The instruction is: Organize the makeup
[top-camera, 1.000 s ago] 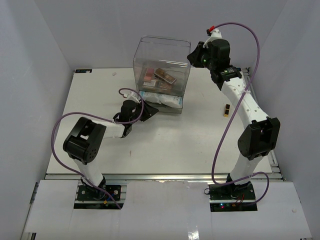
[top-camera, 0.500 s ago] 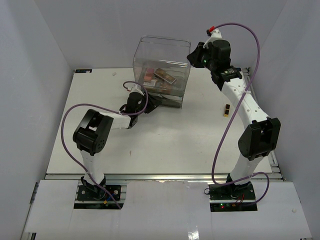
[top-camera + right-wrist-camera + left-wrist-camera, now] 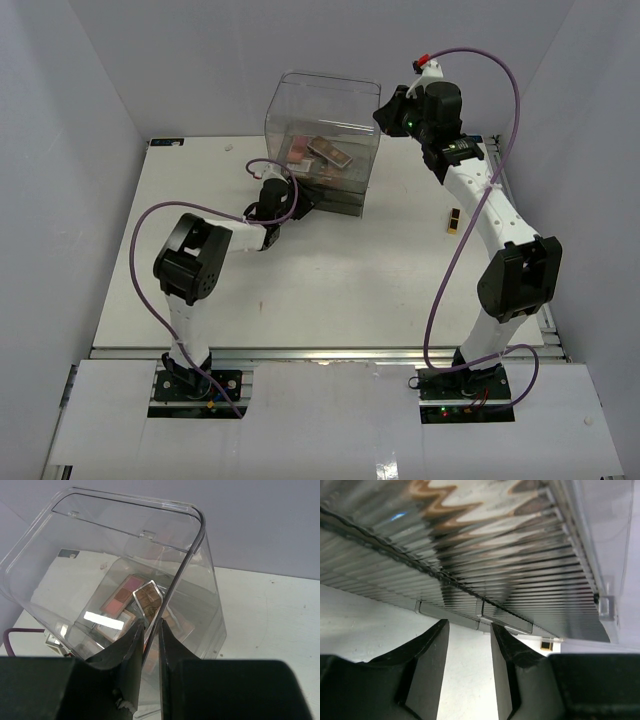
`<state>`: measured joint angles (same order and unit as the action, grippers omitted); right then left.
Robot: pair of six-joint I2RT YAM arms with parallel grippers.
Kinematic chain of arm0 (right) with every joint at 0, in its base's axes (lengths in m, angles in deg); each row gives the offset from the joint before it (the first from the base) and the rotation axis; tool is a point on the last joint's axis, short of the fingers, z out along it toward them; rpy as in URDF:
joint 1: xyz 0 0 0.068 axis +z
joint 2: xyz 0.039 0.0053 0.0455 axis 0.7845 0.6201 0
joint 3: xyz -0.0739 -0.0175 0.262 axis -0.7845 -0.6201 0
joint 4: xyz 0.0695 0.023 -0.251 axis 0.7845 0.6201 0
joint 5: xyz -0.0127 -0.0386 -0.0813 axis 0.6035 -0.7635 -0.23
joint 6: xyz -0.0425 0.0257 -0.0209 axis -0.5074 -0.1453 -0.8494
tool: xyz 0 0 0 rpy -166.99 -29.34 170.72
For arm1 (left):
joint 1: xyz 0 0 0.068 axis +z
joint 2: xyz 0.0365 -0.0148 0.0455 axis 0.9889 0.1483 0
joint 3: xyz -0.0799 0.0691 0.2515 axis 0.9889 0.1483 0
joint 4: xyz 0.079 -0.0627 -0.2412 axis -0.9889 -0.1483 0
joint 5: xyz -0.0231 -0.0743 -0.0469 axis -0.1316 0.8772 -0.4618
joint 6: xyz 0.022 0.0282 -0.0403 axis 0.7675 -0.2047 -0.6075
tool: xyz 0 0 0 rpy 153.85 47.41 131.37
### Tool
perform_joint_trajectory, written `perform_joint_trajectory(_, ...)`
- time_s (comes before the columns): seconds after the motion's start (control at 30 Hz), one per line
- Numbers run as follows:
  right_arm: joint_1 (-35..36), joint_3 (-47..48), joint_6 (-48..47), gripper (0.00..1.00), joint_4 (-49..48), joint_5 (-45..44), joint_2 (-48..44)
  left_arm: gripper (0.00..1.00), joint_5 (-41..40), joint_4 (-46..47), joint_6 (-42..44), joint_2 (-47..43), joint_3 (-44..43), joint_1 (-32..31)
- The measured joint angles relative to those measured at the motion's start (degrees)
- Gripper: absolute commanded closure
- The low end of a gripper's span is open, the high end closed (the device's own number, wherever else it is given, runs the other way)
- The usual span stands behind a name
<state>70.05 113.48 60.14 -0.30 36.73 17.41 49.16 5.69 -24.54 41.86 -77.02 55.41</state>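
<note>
Inside clear box (image 3: 330, 105), palettes (image 3: 122, 594); print seemingly illegible.

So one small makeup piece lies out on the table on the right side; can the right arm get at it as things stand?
Probably not yet: the right gripper is closed on the wall of the clear box. Once it lets go, the small makeup piece lies unobstructed beside that arm.

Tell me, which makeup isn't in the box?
The small dark piece lying alone on the table, right of the box. The pink palette and brown palette sit inside.
</note>
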Motion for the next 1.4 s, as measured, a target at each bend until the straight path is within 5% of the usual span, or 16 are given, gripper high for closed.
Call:
perform_joint_trajectory(0.47, -0.11, -0.75, -0.22, 0.92, -0.46, -0.29, -0.53, 0.37, -0.08, -0.38, -2.29, 1.38, -0.92, 0.02)
perform_joint_trajectory(0.6, -0.09, -0.75, -0.22, 0.92, -0.42, -0.06, -0.53, 0.31, 0.05, 2.53, -2.48, -1.42, 3.46, 0.09)
perform_joint_trajectory(0.9, 0.15, -0.75, -0.2, 0.92, -0.4, 2.29, -0.53, 0.32, 3.39, 11.45, -4.8, -5.8, 13.88, 1.84)
perform_joint_trajectory(1.4, 0.28, -1.42, 0.25, 0.92, -1.17, 3.26, -0.71, 0.66, 7.89, 21.75, -12.94, 3.36, 13.85, 2.62)
